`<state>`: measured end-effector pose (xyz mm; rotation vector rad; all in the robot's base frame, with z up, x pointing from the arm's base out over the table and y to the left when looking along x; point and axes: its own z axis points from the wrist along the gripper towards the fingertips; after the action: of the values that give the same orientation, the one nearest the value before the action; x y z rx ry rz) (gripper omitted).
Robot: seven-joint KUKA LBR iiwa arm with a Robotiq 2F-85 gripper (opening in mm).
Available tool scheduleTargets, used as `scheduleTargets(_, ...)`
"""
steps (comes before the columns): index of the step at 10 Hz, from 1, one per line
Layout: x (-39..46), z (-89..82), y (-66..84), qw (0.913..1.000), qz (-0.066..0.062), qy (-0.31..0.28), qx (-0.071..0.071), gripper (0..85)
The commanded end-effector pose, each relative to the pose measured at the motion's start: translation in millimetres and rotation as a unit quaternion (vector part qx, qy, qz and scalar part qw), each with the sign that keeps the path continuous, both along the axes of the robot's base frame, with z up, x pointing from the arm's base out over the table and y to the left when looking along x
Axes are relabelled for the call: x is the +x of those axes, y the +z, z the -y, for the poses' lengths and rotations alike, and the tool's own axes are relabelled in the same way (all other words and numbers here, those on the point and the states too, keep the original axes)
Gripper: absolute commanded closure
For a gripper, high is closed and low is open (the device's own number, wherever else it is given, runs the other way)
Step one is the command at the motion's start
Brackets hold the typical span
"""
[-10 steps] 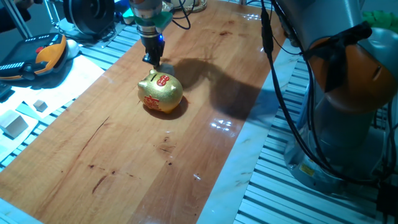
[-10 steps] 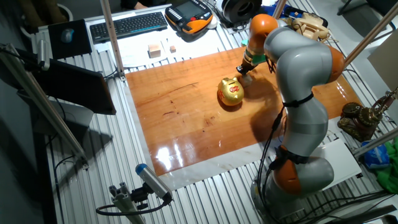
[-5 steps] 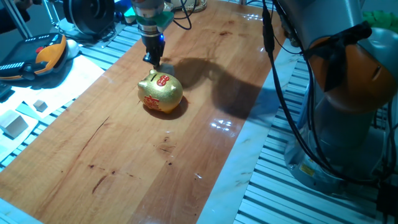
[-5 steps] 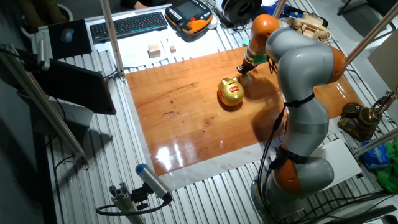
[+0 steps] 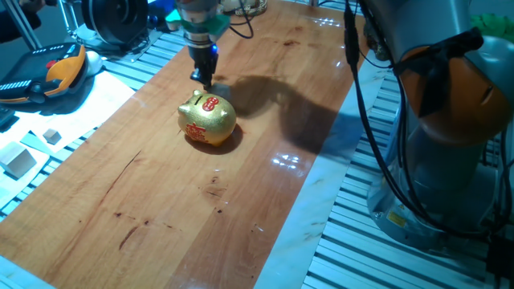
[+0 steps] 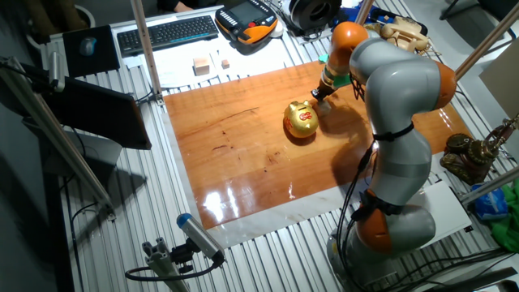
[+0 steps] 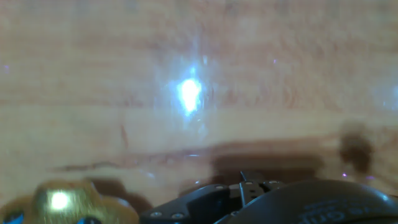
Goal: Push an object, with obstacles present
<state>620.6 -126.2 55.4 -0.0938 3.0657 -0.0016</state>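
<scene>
1. At the far left of the other fixed view stand dark panels on slanted metal poles; a black keyboard (image 6: 168, 31) lies in the upper left, on the ribbed metal bench that rings the tabletop (image 6: 243, 146).
2. On a white sheet above the tabletop's upper left corner sit two pale wooden blocks. The small cube (image 6: 215, 57) seems to match the object to be pushed, though it is too small to be sure; a larger block (image 6: 200, 65) lies to its left.
3. The tabletop is glossy reddish-brown wood with dark scratches and bright glare patches near its lower edge.
4. The gold piggy bank (image 5: 206, 119) with red markings stands near the centre of the frame in the other fixed view, on bare wood.
5. The hand (image 5: 201, 79) is down near the wood just above and behind the pig. The fingers are together.
6. The small cube lies well apart from the hand, far to the upper left of it and off the wood.
7. The grey and orange arm (image 6: 397, 122) fills the right side.
</scene>
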Motion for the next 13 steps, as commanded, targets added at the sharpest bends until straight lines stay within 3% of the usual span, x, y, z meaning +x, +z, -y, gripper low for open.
scheduleTargets(1, -2.2, 1.8, 0.3, 1.0, 0.001, -0.001, 0.0, 85.0)
scheduleTargets(13, -26.8, 7.0, 3.6, 0.9999, 0.01, 0.007, -0.013, 85.0)
